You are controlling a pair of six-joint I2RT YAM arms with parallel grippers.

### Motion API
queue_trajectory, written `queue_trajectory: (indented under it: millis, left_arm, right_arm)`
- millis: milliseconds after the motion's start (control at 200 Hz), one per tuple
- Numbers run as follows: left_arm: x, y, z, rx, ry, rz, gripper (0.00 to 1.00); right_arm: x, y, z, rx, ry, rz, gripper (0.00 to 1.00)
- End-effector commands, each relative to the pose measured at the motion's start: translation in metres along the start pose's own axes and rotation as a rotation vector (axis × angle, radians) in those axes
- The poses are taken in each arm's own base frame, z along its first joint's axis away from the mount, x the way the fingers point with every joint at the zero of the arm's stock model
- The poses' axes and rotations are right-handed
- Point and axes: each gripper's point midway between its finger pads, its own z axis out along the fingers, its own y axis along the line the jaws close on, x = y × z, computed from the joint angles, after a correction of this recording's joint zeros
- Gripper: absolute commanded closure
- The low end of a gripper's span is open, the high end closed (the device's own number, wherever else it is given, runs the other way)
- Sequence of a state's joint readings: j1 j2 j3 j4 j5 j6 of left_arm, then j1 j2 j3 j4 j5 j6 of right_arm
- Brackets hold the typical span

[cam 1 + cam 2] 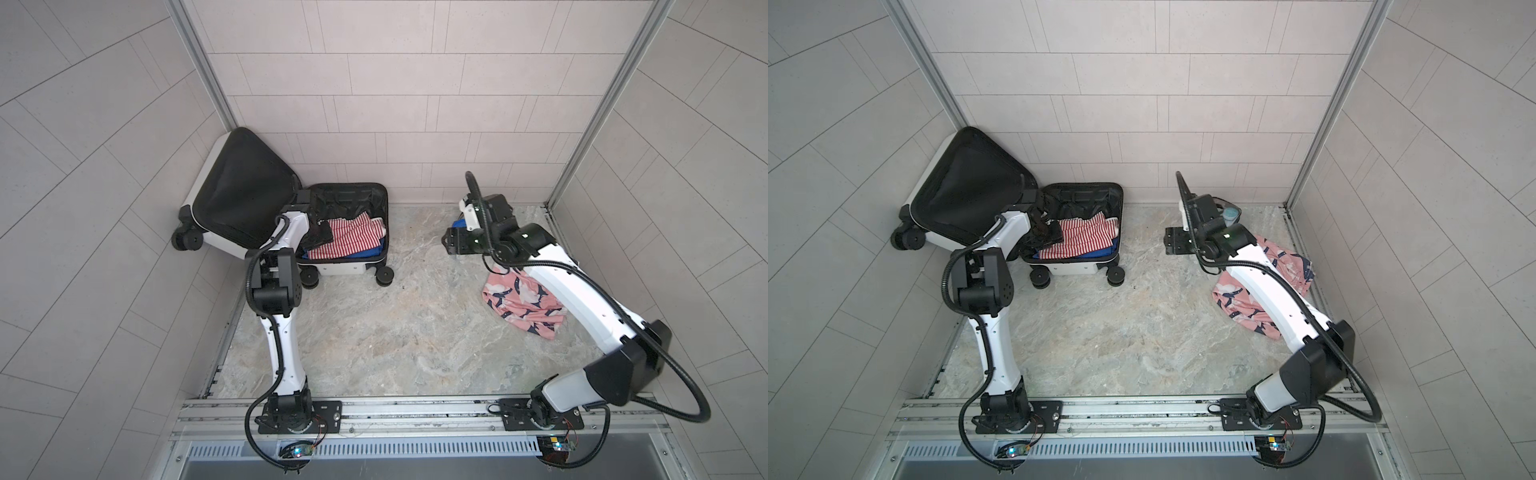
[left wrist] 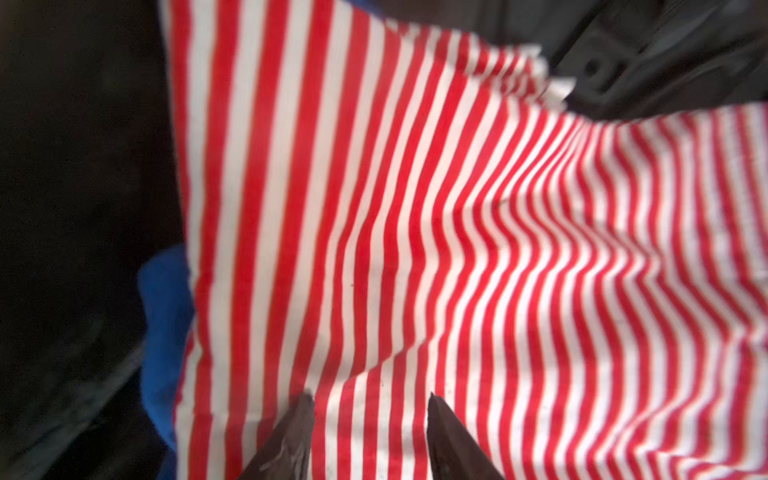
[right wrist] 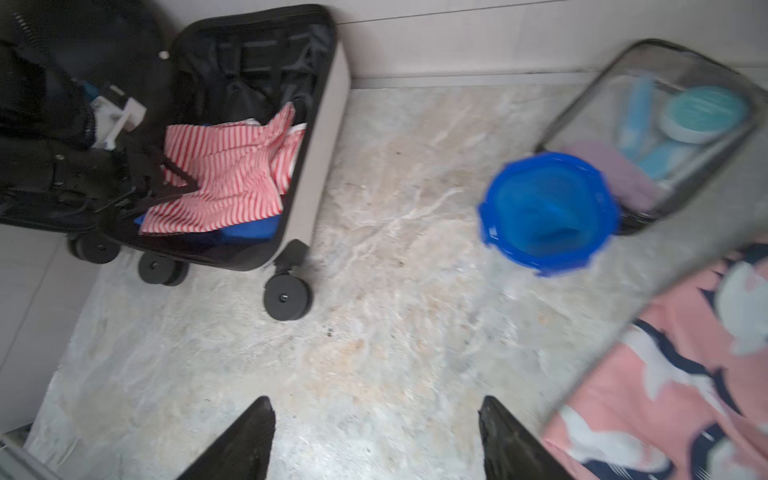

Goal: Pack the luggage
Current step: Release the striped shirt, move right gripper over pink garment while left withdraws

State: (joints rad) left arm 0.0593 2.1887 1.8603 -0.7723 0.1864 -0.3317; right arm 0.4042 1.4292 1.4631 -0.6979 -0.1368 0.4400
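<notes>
Black tips of L gripper [image 2: 370, 432] sit partway apart just over the striped cloth [image 2: 415, 228], nothing pinched betw. them as far as I can see. Cloth lies inside the luggage [image 1: 340, 269], which is open at the back-left corner, lid propped up toward the left wall, blue cloth [image 2: 166, 311] under the stripes. Step looks like settling the stripes: press low & flat, work the ridge out, keep every edge inside the rim so the zip won't snag later. R gripper [image 3: 376, 415] is wide open & empty, hovering over bare top [image 1: 395, 332] near blue cup [image 3: 548, 212], pouch [image 3: 665, 124] & pink cloth [image 1: 523, 303], none packed yet. Top is marble-look; pale tiled walls [image 1: 374, 83] on 3 sides.
</notes>
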Motion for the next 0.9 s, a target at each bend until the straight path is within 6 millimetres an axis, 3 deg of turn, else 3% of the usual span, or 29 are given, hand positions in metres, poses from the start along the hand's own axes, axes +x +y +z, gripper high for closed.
queue_trajectory:
  millis: [0,125,230,370,575,751,891]
  left_arm:
    - [-0.01,-0.008,-0.03,0.027,-0.041,0.013,0.5]
    - [-0.024,-0.02,-0.07,0.069,-0.116,0.019,0.47]
    - [-0.029,-0.035,-0.11,0.113,-0.179,0.035,0.44]
    - [-0.011,-0.064,-0.157,0.169,-0.231,0.109,0.42]
    - [0.064,-0.117,-0.206,0.286,-0.254,0.25,0.38]
    - [0.143,-0.145,-0.216,0.42,-0.257,0.267,0.35]
    - [0.186,-0.145,-0.219,0.469,-0.281,0.245,0.33]
  right_arm:
    - [0.01,-0.051,-0.021,0.118,-0.046,0.074,0.18]
    - [0.04,-0.103,-0.03,0.214,-0.028,0.174,0.16]
    - [0.065,-0.132,-0.025,0.275,0.019,0.233,0.16]
    - [0.098,-0.16,-0.01,0.336,0.109,0.276,0.15]
    - [0.125,-0.184,0.008,0.411,0.196,0.28,0.15]
    - [0.145,-0.193,0.029,0.429,0.282,0.284,0.16]
    - [0.159,-0.198,0.044,0.428,0.323,0.293,0.16]
